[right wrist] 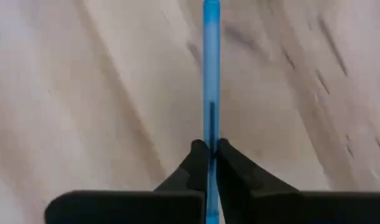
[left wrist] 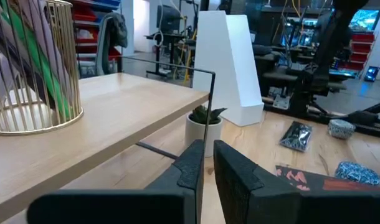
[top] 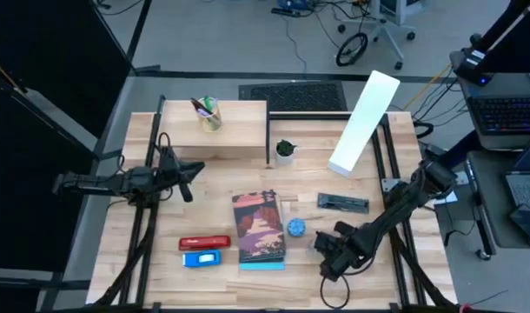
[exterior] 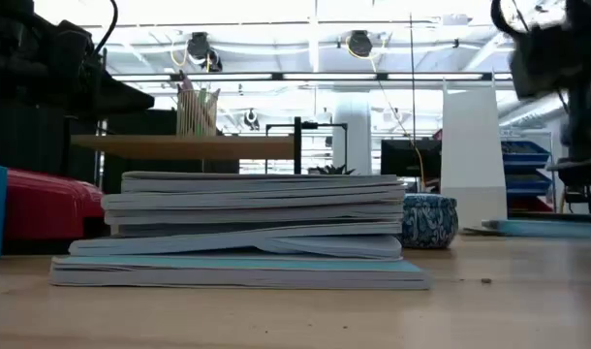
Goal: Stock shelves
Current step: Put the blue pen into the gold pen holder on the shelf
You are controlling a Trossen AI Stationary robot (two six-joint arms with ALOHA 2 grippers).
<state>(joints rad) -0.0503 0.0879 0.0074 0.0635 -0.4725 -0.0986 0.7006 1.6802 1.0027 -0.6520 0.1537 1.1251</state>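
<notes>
The low light-wood shelf (top: 217,130) stands at the far left and carries a wire pencil cup (top: 207,113). The white file holder (top: 365,122) stands slantwise at the back right. My left gripper (top: 188,178) hovers shut in front of the shelf, holding nothing; in its wrist view the shelf's plank (left wrist: 115,118) is close ahead. My right gripper (top: 328,261) is near the front right, pointing down, shut on a thin blue pen-like thing (right wrist: 210,62). My right gripper pinches the thin blue thing near its middle (right wrist: 210,134) between its two fingers. The thing lies across the fingertips, sticking out on both sides of them. Whether its far end touches the table I cannot tell.
A stack of books (top: 261,228) lies at the middle front, with a blue patterned bowl (top: 297,229) to its right. A red stapler (top: 204,243) and a blue item (top: 202,258) sit front left. A small potted plant (top: 286,149) and a black pouch (top: 343,203) lie mid-table.
</notes>
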